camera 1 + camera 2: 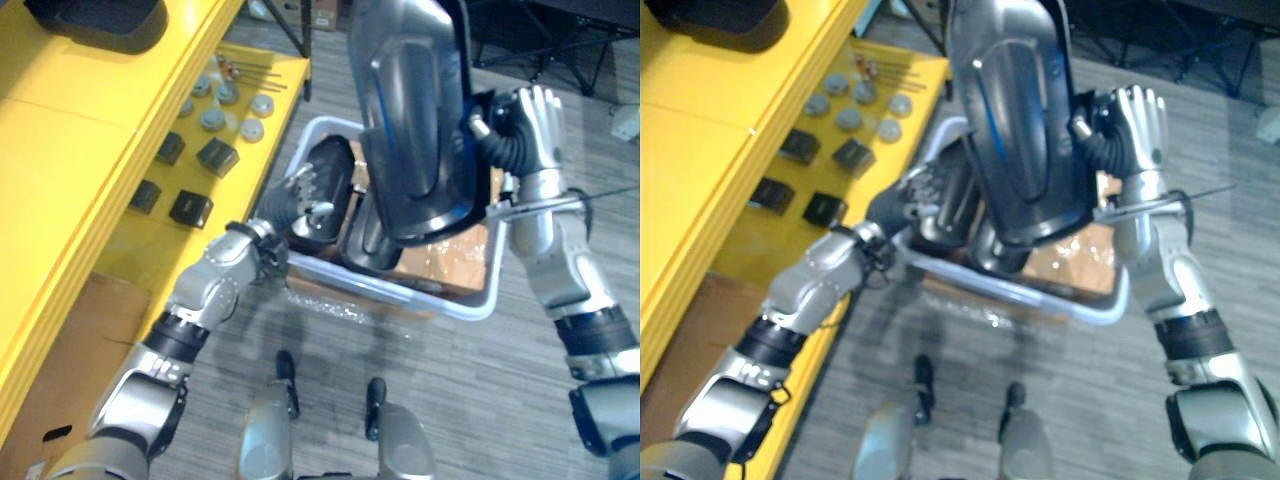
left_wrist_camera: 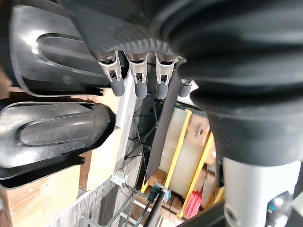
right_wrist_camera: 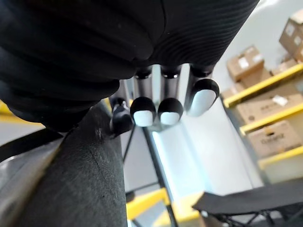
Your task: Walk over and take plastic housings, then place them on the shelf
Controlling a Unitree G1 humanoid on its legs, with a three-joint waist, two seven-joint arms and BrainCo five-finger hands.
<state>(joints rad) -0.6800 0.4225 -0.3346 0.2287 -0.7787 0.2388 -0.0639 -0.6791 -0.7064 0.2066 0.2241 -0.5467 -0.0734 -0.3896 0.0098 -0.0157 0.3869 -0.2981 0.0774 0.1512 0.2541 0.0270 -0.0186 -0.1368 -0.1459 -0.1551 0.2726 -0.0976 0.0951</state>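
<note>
Housing [image 1: 410, 120], dark: likely stiff, light, slick; hold by opposite rims. Left hand [image 1: 300, 195]: open, clear of it; right hand [image 1: 535, 115]: holding it by its right rim.

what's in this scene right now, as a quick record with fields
held item: large dark glossy plastic housing, above the bin
right hand: fingers straight, against the housing's right edge
left hand: fingers spread, over the bin's left side
bin: white plastic bin on the floor, more dark housings inside
shelf: yellow shelf on the robot's left, with small black boxes and grey round caps
</note>
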